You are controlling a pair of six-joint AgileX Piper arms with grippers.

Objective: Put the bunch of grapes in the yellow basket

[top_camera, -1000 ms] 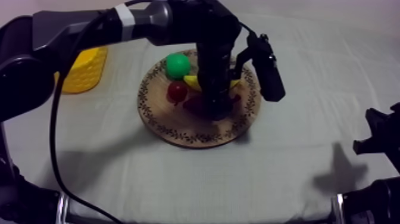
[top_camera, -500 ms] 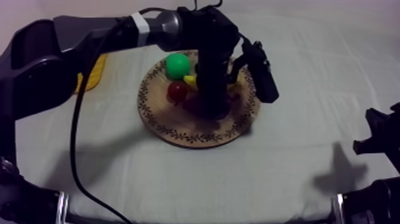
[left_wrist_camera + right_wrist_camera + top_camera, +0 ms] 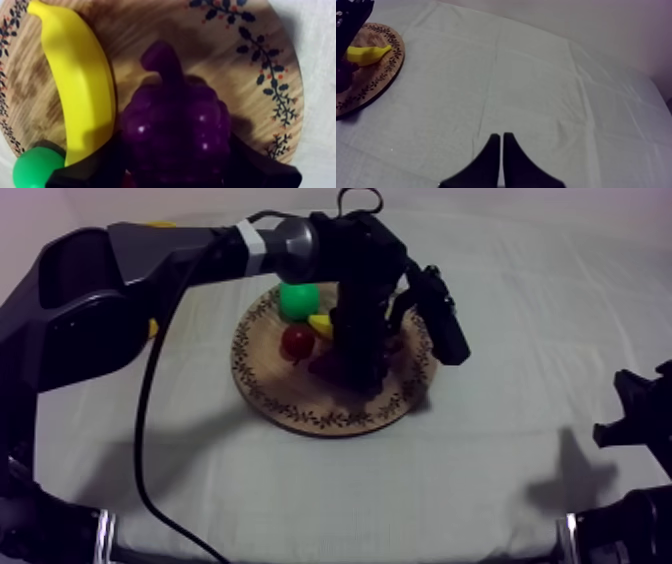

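My left pincer [image 3: 174, 162] stands apart, one black finger at each flank of the bunch of grapes [image 3: 175, 120], which lies mid wooden board [image 3: 235, 70], just beside the banana [image 3: 75, 85]. Close squarely on the knobbly, glossy body, not the curved stem, then lift straight up, clear of the smooth banana. My right pincer [image 3: 501, 150], fingers together, hangs well off the board.

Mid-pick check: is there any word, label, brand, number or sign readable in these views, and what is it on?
No readable text in any view.
wooden board: the rim pattern is leaf sprigs and dots, not letters.
white band on my left arm: no marking can be made out.
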